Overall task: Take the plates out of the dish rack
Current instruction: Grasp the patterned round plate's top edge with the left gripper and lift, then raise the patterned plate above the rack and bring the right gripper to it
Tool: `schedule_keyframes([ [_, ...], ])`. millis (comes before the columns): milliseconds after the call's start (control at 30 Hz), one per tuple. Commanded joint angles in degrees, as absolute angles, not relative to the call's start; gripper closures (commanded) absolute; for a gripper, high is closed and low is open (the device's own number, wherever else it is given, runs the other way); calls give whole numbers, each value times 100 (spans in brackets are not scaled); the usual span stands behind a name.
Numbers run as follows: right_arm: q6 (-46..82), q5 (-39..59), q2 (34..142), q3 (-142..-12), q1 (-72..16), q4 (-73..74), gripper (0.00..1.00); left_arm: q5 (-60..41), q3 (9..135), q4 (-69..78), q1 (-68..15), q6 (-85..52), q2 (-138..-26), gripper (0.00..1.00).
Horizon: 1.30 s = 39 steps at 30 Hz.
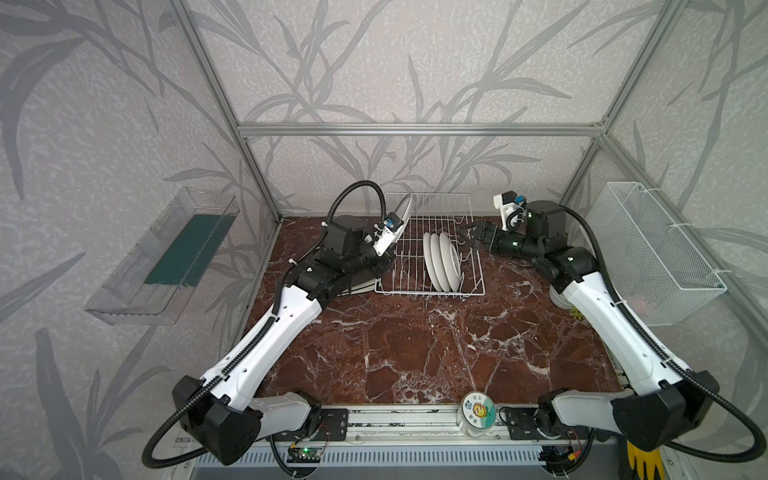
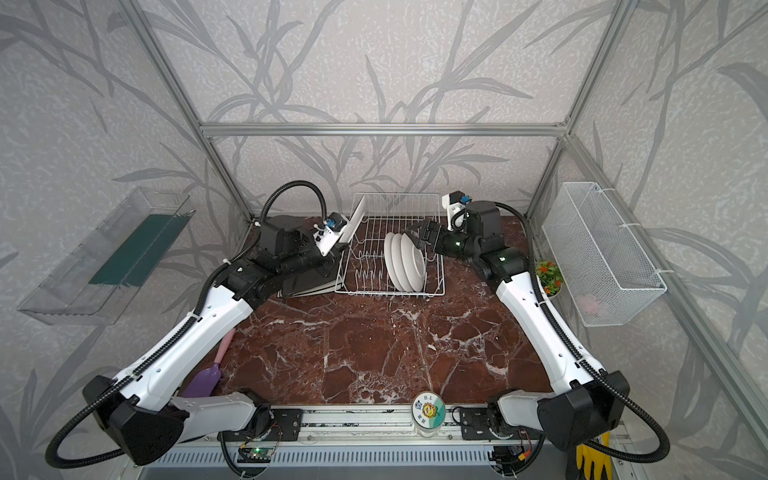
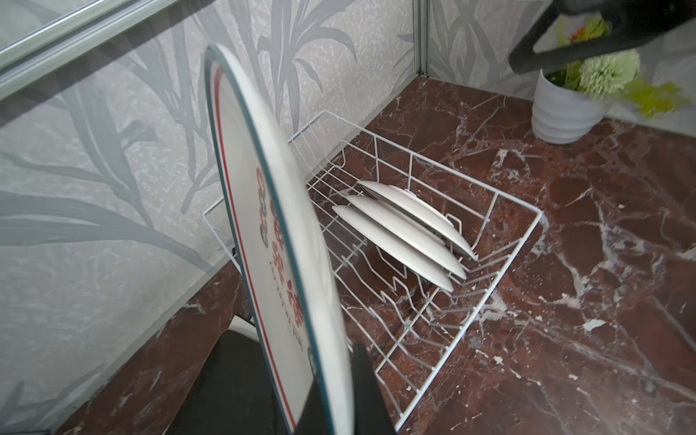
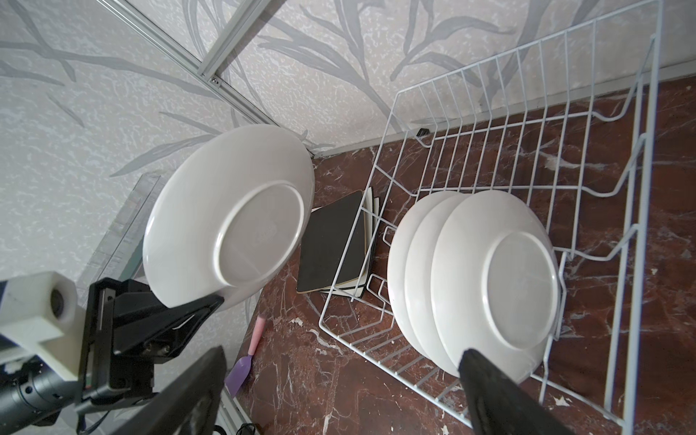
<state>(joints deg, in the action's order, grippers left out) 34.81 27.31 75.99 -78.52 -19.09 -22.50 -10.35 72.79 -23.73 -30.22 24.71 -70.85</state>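
Observation:
The white wire dish rack point(image 1: 428, 293) point(image 2: 390, 293) point(image 3: 470, 322) point(image 4: 391, 372) stands at the back of the table. Three round white plates point(image 1: 442, 262) point(image 2: 405, 262) point(image 3: 406, 233) point(image 4: 482, 275) stand on edge in its slots. My left gripper point(image 3: 331, 376) point(image 4: 188, 309) is shut on the lower rim of a fourth round plate point(image 1: 405, 212) point(image 2: 357, 220) point(image 3: 271, 226) point(image 4: 226, 211), holding it upright above the rack's left side. My right gripper point(image 1: 467, 237) point(image 2: 415, 235) point(image 4: 342, 357) is open at the rack's right side, one finger in front of the nearest plate's edge. A stack of square plates, black on top point(image 4: 331, 244) point(image 2: 307, 286), lies left of the rack.
A white pot of flowers point(image 2: 548, 276) point(image 3: 565, 109) sits under the right arm. A mesh basket point(image 1: 656, 249) hangs on the right wall, a clear shelf point(image 1: 166, 253) on the left. A purple spatula point(image 2: 203, 374) point(image 4: 241, 373) lies at the left edge, a jar point(image 1: 478, 409) at the front.

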Motion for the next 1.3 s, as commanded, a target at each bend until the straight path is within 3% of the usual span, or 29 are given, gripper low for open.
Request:
schedule_keyframes([
  [0, 3829, 2762, 7735, -8156, -2018, -2139, 5, -326, 7069, -1734, -3270, 3850, -6770, 100],
  [200, 4060, 2753, 8000, -8370, -2280, -2057, 9, 522, 6785, -1523, -3719, 4851, -6780, 100],
  [600, 4425, 2752, 8371, -8433, -2581, -1910, 20, 1273, 6491, -1111, -4236, 5901, -6975, 100],
  [867, 4383, 2484, 8341, -8366, -2645, -1961, 21, 1722, 6136, -607, -4333, 6088, -7053, 100],
  [1100, 4277, 2283, 8233, -8276, -2645, -2001, 20, 1574, 6093, -566, -4346, 5988, -6988, 100],
  [1267, 4309, 2299, 8551, -8517, -2671, -2241, 27, 1534, 6052, -413, -4369, 6071, -7041, 100],
])
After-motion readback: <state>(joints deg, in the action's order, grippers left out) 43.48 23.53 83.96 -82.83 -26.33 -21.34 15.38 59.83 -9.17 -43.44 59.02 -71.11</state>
